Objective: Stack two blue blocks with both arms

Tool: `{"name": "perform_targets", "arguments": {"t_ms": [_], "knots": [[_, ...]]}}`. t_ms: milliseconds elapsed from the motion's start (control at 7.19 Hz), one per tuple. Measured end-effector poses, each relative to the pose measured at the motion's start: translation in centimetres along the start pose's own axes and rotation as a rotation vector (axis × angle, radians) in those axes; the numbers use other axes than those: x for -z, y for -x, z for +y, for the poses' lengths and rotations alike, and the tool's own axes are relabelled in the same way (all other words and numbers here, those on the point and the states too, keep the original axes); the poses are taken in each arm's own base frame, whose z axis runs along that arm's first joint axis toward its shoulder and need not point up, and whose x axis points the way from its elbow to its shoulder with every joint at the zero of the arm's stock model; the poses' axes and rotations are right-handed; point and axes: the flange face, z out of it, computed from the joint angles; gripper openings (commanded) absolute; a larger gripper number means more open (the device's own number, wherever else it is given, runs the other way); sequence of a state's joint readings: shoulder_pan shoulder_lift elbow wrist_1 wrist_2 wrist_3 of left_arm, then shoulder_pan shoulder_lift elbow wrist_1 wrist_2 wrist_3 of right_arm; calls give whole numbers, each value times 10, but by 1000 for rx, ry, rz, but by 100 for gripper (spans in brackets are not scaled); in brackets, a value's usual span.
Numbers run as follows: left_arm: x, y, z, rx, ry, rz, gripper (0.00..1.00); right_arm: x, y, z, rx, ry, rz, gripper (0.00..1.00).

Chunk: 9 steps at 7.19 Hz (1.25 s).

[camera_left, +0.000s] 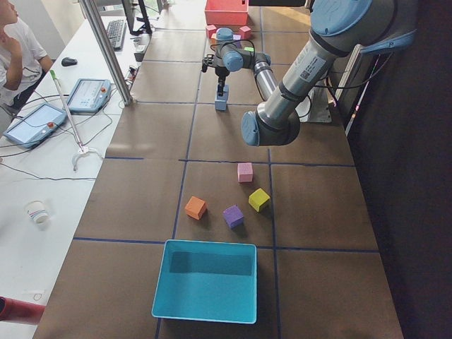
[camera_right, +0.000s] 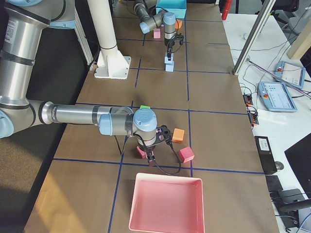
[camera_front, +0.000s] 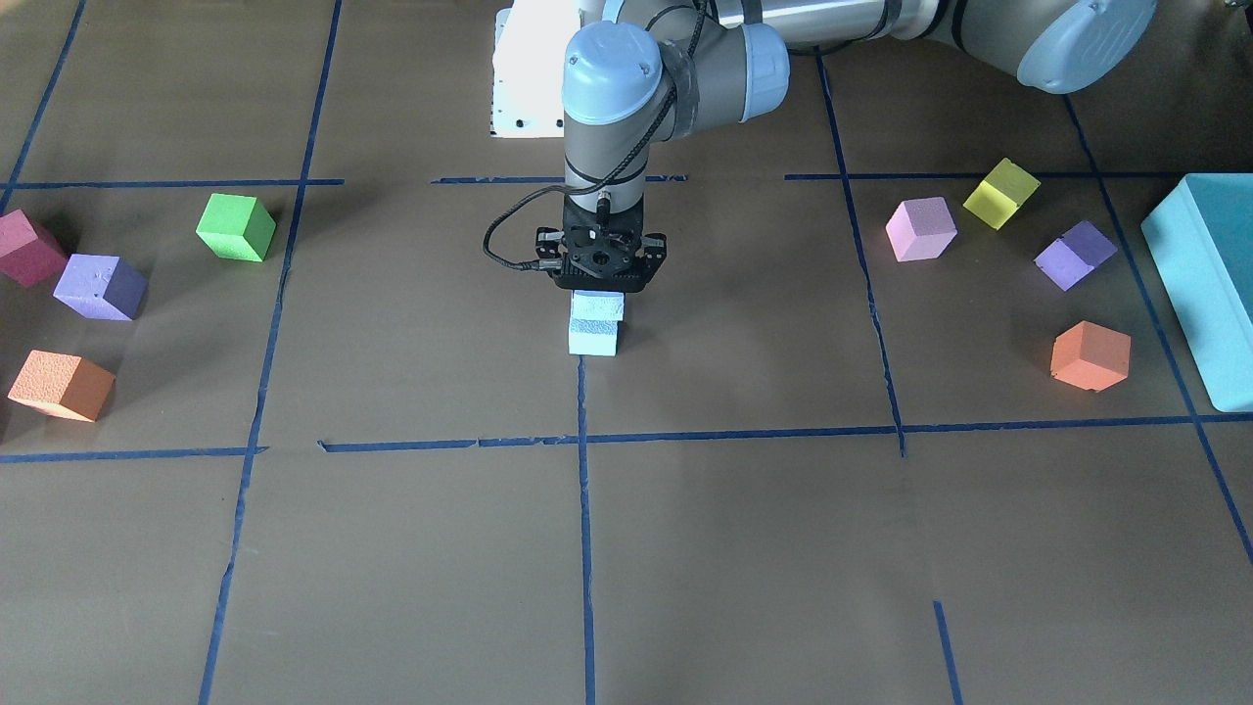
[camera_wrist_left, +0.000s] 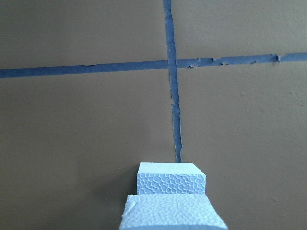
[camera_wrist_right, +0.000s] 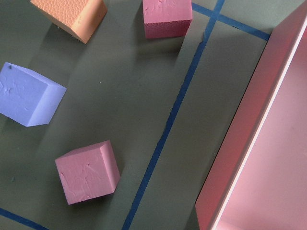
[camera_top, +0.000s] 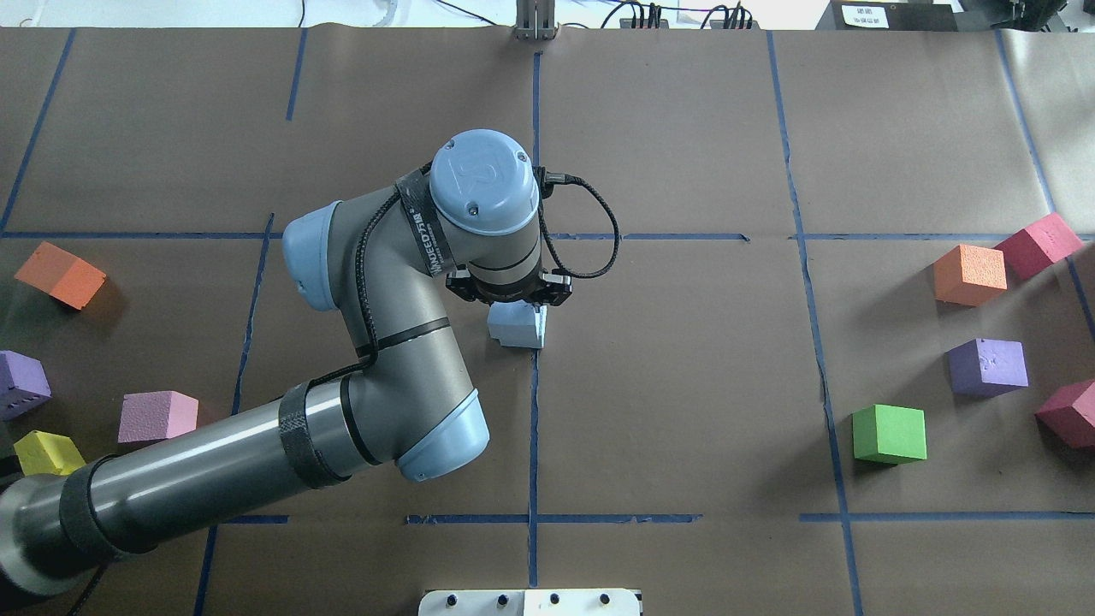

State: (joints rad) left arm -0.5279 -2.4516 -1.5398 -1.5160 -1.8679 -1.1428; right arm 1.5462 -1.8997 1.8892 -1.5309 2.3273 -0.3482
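Observation:
Two light blue blocks stand stacked at the table's middle on a tape line: the upper one (camera_front: pixel 598 305) sits on the lower one (camera_front: pixel 593 339), slightly offset. My left gripper (camera_front: pixel 599 284) points straight down over the stack and grips the upper block. In the left wrist view the upper block (camera_wrist_left: pixel 171 214) fills the bottom edge, with the lower block (camera_wrist_left: pixel 171 183) just beyond. My right gripper (camera_right: pixel 150 156) shows only in the exterior right view, well above the cubes. I cannot tell whether it is open or shut.
Pink (camera_front: pixel 920 229), yellow (camera_front: pixel 1000 193), purple (camera_front: pixel 1075 255) and orange (camera_front: pixel 1090 355) cubes and a teal box (camera_front: pixel 1202 284) lie on my left side. Green (camera_top: pixel 889 434), purple, orange and magenta cubes and a pink tray (camera_right: pixel 166 206) lie on my right side.

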Motion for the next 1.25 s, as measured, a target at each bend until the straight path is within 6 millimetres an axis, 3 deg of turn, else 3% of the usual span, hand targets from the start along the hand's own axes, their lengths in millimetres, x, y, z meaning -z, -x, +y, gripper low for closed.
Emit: {"name": "perform_targets", "arguments": {"t_ms": [278, 417, 557, 696, 1252], "knots": [[-1, -1, -3, 8, 0, -4, 13, 0, 0, 0, 0, 1, 0, 99], [0, -2, -5, 17, -2, -3, 40, -1, -1, 0, -1, 2, 1, 99], [1, -2, -7, 32, -4, -3, 81, -1, -1, 1, -1, 2, 1, 99], [1, -1, -9, 48, -5, -5, 100, -1, -1, 0, -1, 2, 1, 99], [13, -6, -12, 49, -11, 13, 100, -1, -1, 0, -2, 2, 1, 99]]}}
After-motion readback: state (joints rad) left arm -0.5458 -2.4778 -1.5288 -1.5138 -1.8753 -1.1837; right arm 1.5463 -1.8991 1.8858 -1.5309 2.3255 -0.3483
